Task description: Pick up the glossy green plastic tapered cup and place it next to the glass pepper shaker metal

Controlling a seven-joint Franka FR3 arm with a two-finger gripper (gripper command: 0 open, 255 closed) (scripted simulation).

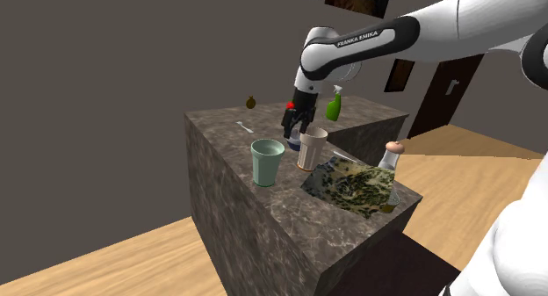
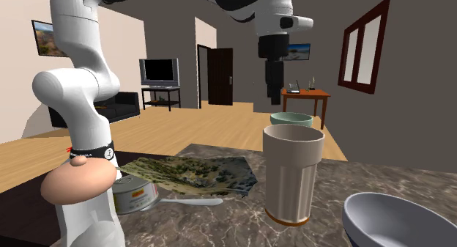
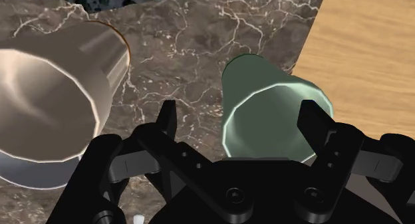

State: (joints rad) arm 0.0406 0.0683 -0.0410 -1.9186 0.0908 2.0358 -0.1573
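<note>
The pale green tapered cup (image 1: 268,162) stands upright on the marble counter (image 1: 219,136), near its edge in the shoulder view. My gripper (image 1: 292,134) hangs open just behind and above it, beside a tan cup (image 1: 312,148). In the wrist view the green cup (image 3: 266,106) shows below, between the spread fingers (image 3: 167,119) and nearer one of them, untouched. The pepper shaker (image 1: 394,150), with a pinkish rounded top, stands at the counter's edge by a patterned cloth (image 1: 347,184). In the second exterior view the gripper (image 2: 275,99) hovers beyond the green cup's rim (image 2: 291,119).
The tan cup (image 3: 53,103) is close beside the gripper. A green spray bottle (image 1: 334,104), a small brown object (image 1: 251,102) and a spoon (image 1: 246,126) lie at the back. A bowl (image 2: 395,220) sits by the tan cup, and a can (image 2: 135,196) near the shaker top (image 2: 80,183). Wood floor (image 3: 366,43) lies past the edge.
</note>
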